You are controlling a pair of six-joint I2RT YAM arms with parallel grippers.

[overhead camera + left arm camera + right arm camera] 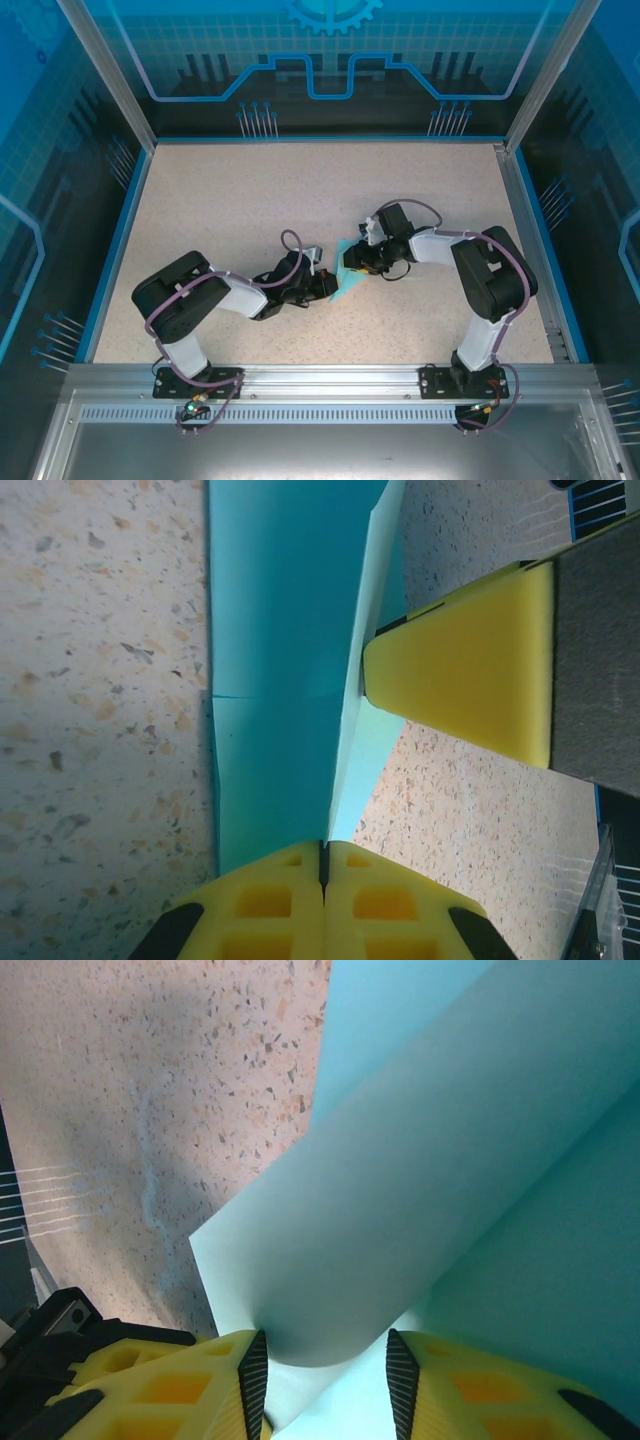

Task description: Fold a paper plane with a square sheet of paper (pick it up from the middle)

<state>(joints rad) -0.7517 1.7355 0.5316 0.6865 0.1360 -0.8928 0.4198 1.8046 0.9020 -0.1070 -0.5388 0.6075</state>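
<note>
The cyan sheet of paper (347, 278) lies mid-table between the two arms, part folded, with one flap raised. In the left wrist view the sheet (270, 630) runs away from the camera with a cross crease, and its raised fold enters the seam of my left gripper (325, 855), which is shut on it. A yellow finger (470, 670) of the right gripper presses against the raised flap. In the right wrist view my right gripper (325, 1360) is open, and a curled flap of the sheet (430, 1160) bulges between its pads. From above, the left gripper (325, 285) and right gripper (358, 262) meet at the paper.
The speckled beige table (250, 200) has a blue rim on its left, far and right sides. An aluminium rail (320, 375) carrying both arm bases runs along the near edge. Blue patterned walls enclose the cell.
</note>
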